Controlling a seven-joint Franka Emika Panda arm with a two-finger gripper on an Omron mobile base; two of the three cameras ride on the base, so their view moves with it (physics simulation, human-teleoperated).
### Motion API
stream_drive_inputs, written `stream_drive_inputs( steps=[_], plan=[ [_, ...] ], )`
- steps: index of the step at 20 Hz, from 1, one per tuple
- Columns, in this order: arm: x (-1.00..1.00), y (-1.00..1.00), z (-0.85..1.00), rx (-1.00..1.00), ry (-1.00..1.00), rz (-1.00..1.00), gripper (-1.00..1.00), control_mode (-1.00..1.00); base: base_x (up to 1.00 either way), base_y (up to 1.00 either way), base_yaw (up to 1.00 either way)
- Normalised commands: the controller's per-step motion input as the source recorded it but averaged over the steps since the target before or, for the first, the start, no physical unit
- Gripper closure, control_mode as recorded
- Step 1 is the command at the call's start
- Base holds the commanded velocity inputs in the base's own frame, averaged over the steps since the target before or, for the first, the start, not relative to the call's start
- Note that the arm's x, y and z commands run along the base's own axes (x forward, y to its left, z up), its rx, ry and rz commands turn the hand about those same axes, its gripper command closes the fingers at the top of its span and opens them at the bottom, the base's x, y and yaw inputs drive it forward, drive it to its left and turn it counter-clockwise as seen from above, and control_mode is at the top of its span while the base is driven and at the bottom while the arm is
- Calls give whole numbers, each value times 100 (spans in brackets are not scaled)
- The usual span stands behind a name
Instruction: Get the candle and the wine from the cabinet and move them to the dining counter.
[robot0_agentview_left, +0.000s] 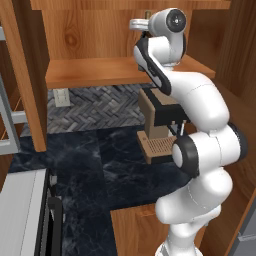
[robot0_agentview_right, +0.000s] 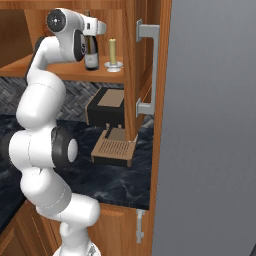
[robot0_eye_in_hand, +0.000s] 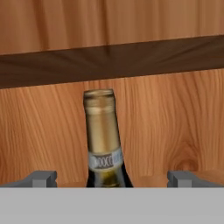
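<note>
Wine (robot0_agentview_right: 91, 55), candle (robot0_agentview_right: 113, 54) upright on cabinet (robot0_agentview_left: 95, 71) shelf.

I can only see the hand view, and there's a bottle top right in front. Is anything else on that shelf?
Observer: Yes, the candle stands beside the wine, on the side nearer the open door.
Operator: Are we up high?
Observer: Yes. The shelf hangs above a dark worktop.
Operator: What's under it?
Observer: A coffee machine stands on the worktop below the shelf.
</note>
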Motion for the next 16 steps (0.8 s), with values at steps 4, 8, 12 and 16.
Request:
stream_drive_inputs(
  steps=[4,8,12,16],
  plan=[
    [10,1,0,0,0,0,-100,-100,0,0,0],
    [8,1,0,0,1,0,-100,-100,0,0,0],
    [7,2,-1,0,1,0,-100,-100,0,0,0],
    [4,1,-2,0,0,0,-100,-100,0,0,0]
  ],
)
